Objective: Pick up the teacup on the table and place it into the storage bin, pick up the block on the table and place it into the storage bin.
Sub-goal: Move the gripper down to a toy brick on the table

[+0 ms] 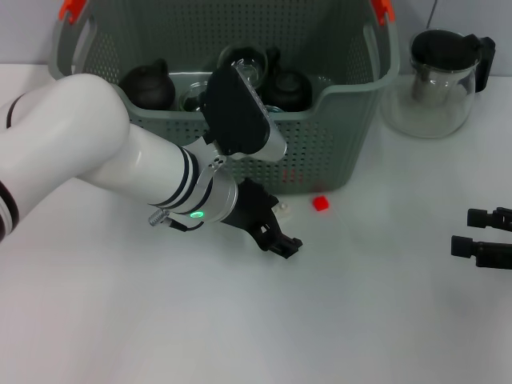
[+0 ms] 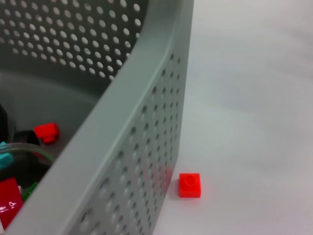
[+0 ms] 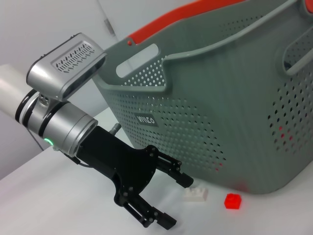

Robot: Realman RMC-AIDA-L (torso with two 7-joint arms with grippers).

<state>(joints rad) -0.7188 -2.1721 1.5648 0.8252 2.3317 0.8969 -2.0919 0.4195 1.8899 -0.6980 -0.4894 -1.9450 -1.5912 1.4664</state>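
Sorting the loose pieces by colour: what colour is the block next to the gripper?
White block, clearest in the right wrist view, lying beside the open left gripper.

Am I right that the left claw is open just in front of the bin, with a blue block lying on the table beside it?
Not quite: the block is white, as the right wrist view shows. The left claw is indeed open in front of the bin.

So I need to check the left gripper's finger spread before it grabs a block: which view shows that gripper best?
The right wrist view: the left gripper appears from the side, jaws open, above the table beside the white block. The head view shows it from above, partly foreshortened under the arm. The left wrist view shows none of its fingers, only the storage bin and red block.
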